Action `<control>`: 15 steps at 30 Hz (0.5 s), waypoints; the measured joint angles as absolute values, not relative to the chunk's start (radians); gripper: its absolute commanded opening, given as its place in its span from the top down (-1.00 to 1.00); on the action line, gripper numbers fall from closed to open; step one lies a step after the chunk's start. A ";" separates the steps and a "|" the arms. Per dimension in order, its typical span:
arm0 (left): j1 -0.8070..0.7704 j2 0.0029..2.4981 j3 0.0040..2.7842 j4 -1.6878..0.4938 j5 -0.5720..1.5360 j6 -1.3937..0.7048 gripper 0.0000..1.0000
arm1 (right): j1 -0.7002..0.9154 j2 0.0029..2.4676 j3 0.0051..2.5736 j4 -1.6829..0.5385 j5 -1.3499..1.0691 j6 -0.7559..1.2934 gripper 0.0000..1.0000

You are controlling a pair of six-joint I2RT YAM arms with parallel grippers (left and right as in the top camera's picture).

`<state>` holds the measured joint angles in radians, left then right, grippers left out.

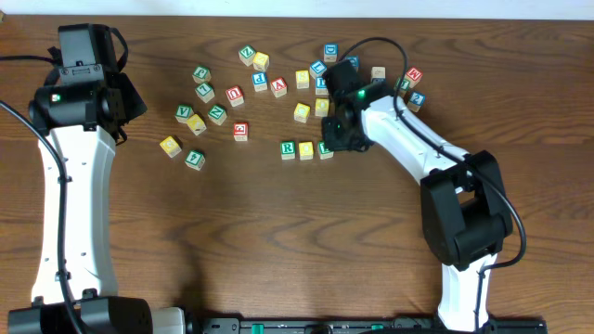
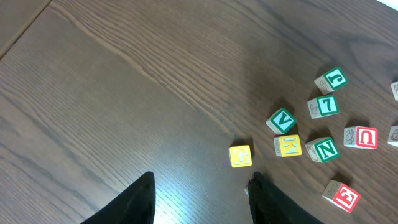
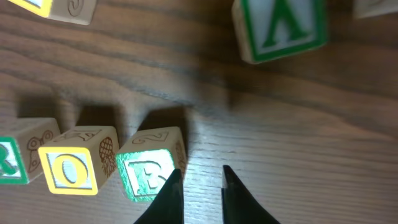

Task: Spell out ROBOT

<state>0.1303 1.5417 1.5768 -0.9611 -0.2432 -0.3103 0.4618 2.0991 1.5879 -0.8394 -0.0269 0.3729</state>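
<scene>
R block [image 3: 9,163], O block [image 3: 71,168], B block [image 3: 148,175] in a row, right end effector [image 3: 199,180] just beside B block, slightly parted, empty, left end effector [image 2: 201,186] partly open

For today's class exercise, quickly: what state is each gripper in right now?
Left gripper: open, holding nothing.
Right gripper: slightly open, empty, beside the B block.

My left arm [image 1: 70,204] and right arm [image 1: 408,139] wear white shells, black joints and black cables [image 1: 379,40]. My right gripper [image 3: 199,177] is black, and a green light [image 1: 360,93] shows at one o'clock.
</scene>
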 measured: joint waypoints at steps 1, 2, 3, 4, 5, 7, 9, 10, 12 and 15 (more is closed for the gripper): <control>0.130 1.542 1.576 -0.961 -0.243 -0.310 0.05 | 0.466 2.099 1.575 -0.830 -0.030 0.382 0.74; 0.130 1.542 1.577 -0.961 -0.243 -0.310 0.05 | 0.471 2.095 1.565 -0.809 -0.031 0.391 0.74; 0.130 1.542 1.576 -0.961 -0.243 -0.310 0.05 | 0.475 2.091 1.557 -0.796 -0.032 0.396 0.74; 0.130 1.542 1.576 -0.961 -0.243 -0.310 0.05 | 0.479 2.089 1.548 -0.783 -0.033 0.402 0.74; 0.130 1.542 1.577 -0.961 -0.243 -0.310 0.05 | 0.483 2.085 1.541 -0.771 -0.031 0.408 0.74; 0.130 1.542 1.577 -0.961 -0.243 -0.310 0.05 | 0.487 2.080 1.530 -0.757 -0.031 0.414 0.74; 0.130 1.542 1.577 -0.961 -0.243 -0.310 0.05 | 0.490 2.078 1.523 -0.746 -0.031 0.419 0.74; 0.130 1.542 1.576 -0.961 -0.243 -0.310 0.05 | 0.490 2.078 1.523 -0.745 -0.031 0.420 0.74; 0.130 1.542 1.577 -0.961 -0.243 -0.310 0.05 | 0.490 2.077 1.521 -0.743 -0.031 0.426 0.74; 0.130 1.542 1.577 -0.961 -0.243 -0.310 0.05 | 0.490 2.077 1.520 -0.741 -0.035 0.430 0.75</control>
